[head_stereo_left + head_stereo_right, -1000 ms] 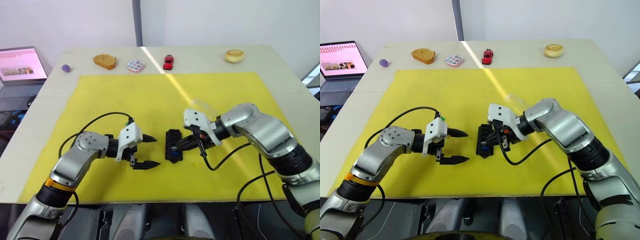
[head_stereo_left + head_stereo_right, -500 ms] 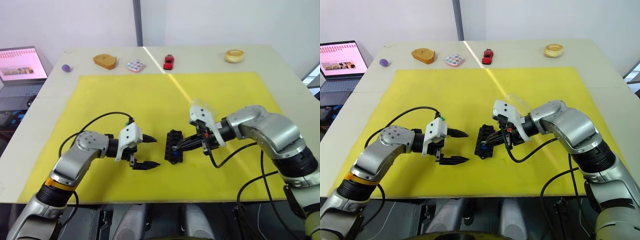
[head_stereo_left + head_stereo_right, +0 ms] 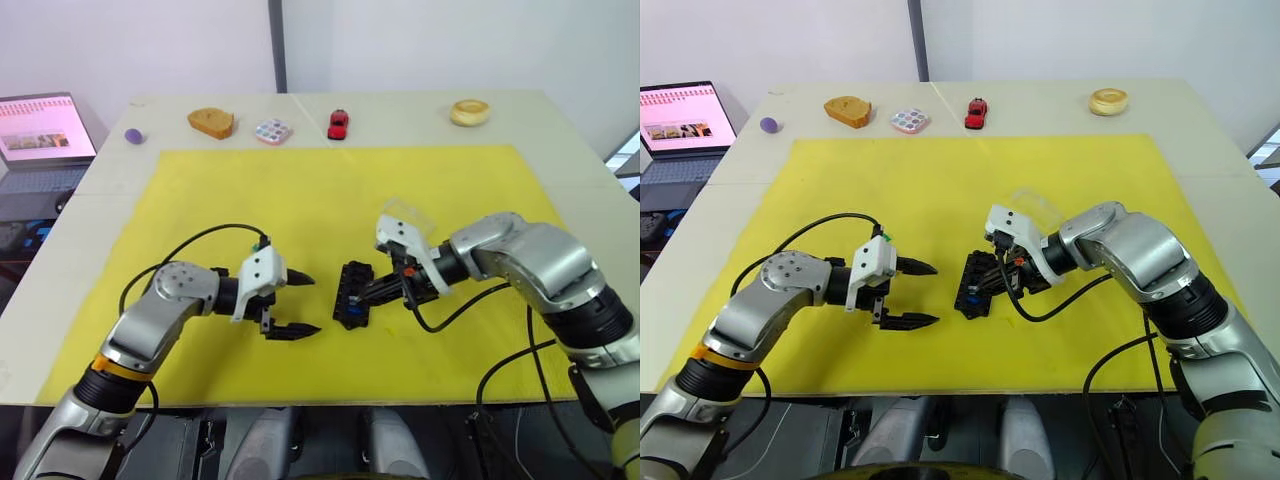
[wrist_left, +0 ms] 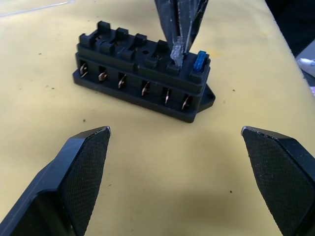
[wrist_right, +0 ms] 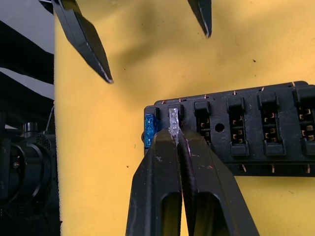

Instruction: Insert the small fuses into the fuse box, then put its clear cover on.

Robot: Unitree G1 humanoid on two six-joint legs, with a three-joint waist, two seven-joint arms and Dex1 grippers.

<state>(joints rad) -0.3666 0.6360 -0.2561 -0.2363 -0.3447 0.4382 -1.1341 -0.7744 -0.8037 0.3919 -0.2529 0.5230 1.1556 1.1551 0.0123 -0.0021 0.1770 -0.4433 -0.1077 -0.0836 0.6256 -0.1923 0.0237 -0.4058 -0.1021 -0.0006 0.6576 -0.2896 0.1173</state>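
The black fuse box [image 3: 352,294] lies on the yellow mat [image 3: 300,200] between my two grippers. A blue fuse [image 5: 150,130] stands in its end slot. My right gripper [image 5: 177,136] is shut on a grey translucent fuse [image 5: 173,119], holding it at the slot next to the blue one. How deep it sits I cannot tell. My left gripper [image 3: 306,303] hovers open just left of the box, with nothing between its fingers [image 4: 86,157]. The clear cover [image 3: 406,211] lies on the mat just behind my right wrist.
Along the table's far edge stand a tan block [image 3: 210,122], a dotted disc [image 3: 271,131], a red toy car [image 3: 337,124] and a round beige piece [image 3: 469,111]. A purple ball [image 3: 131,135] and a laptop [image 3: 40,130] are at the far left.
My right wrist has shifted slightly to the right and tilted, while its fingertips stay at the near end of the fuse box. The left arm has not moved.
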